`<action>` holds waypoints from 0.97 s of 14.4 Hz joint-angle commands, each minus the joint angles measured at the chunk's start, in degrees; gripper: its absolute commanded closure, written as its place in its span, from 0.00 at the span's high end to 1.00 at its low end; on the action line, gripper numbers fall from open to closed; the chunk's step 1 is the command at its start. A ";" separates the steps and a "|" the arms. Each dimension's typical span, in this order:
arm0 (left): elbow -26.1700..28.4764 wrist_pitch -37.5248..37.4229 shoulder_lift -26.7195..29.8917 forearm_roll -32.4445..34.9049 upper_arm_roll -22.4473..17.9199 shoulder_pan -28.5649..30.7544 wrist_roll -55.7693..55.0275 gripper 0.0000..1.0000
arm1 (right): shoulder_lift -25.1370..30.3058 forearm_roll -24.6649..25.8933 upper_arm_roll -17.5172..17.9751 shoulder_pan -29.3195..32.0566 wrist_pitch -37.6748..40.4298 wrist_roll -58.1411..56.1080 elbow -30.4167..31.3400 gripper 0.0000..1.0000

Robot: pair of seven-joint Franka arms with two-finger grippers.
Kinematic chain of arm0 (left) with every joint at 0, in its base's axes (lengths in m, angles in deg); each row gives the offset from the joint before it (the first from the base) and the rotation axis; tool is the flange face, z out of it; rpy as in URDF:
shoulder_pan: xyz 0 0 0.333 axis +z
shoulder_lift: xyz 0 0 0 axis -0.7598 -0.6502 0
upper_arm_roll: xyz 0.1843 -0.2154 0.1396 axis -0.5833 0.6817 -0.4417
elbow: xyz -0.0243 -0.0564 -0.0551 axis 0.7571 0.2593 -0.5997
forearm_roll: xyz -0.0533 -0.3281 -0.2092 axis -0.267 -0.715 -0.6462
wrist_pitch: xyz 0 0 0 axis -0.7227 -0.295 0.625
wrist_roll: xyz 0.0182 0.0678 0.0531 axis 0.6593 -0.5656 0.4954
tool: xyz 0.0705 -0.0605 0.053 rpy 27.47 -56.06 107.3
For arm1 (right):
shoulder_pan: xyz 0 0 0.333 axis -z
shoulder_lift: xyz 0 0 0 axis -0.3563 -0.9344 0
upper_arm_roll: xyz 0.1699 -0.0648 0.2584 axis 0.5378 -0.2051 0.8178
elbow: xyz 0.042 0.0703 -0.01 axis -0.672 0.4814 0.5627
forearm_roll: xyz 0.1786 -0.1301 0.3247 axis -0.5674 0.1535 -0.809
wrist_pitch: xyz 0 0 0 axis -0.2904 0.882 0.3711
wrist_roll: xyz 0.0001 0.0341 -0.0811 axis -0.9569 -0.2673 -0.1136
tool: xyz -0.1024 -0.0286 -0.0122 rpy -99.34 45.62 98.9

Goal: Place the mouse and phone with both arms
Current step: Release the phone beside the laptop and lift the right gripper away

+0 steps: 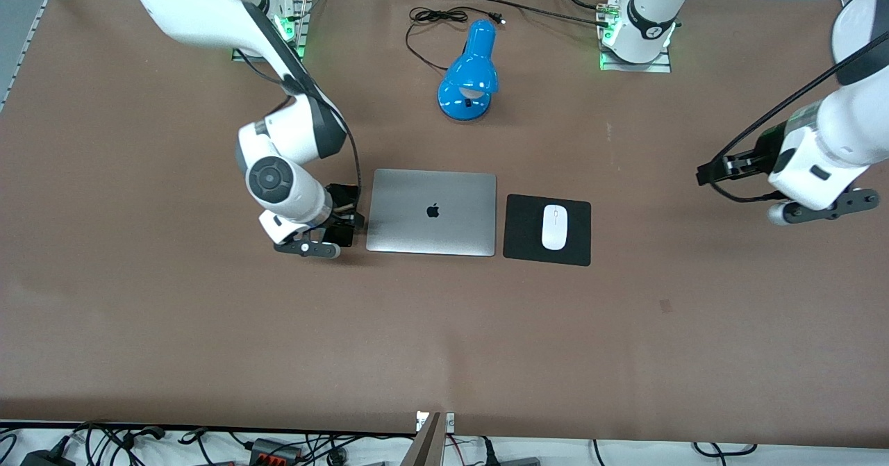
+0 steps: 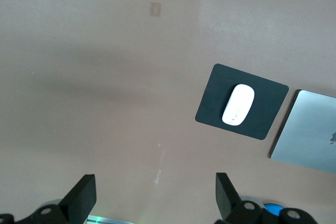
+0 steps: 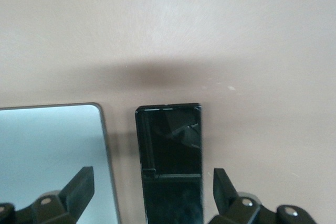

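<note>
The white mouse (image 1: pixel 554 226) lies on a black mouse pad (image 1: pixel 521 233) beside the closed silver laptop (image 1: pixel 430 210), toward the left arm's end of the table. The black phone (image 1: pixel 347 194) lies flat on the table along the laptop's edge on the right arm's side. My right gripper (image 1: pixel 344 216) is low over the phone. In the right wrist view the gripper (image 3: pixel 152 177) is open, its fingers standing apart from both long sides of the phone (image 3: pixel 170 150). My left gripper (image 1: pixel 708 173) is open, empty and high over bare table. In the left wrist view the gripper (image 2: pixel 153 181) is well away from the mouse (image 2: pixel 238 104).
A blue desk lamp (image 1: pixel 469 70) with a black cable (image 1: pixel 430 18) stands farther from the front camera than the laptop. The laptop's edge (image 3: pixel 52 150) lies close under one right finger. The mouse pad (image 2: pixel 210 109) and the laptop (image 2: pixel 310 140) show in the left wrist view.
</note>
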State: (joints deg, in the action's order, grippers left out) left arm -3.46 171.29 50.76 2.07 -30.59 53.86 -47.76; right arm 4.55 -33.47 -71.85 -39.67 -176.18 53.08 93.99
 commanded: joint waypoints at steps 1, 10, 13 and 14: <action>12.64 7.10 8.08 -0.99 2.70 0.24 1.06 1.00 | 0.53 0.21 -0.47 2.01 11.03 -3.67 -9.68 1.00; 7.78 6.35 4.77 -0.99 2.80 6.21 11.25 1.00 | 7.20 -0.23 -0.47 12.11 17.56 -13.08 -16.13 1.00; 6.38 5.73 4.68 -0.03 2.62 6.48 9.50 1.00 | 8.09 -0.14 -0.82 14.40 20.64 -15.63 -17.00 1.00; 5.94 5.82 4.68 0.24 2.62 6.74 9.32 1.00 | 8.78 -0.05 -0.48 16.15 22.04 -17.55 -18.93 1.00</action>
State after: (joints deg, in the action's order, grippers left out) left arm 5.46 178.83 56.37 2.00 -28.16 60.31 -37.68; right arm 12.37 -33.46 -73.11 -26.16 -157.01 38.57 77.53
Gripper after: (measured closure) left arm 0.000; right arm 0.000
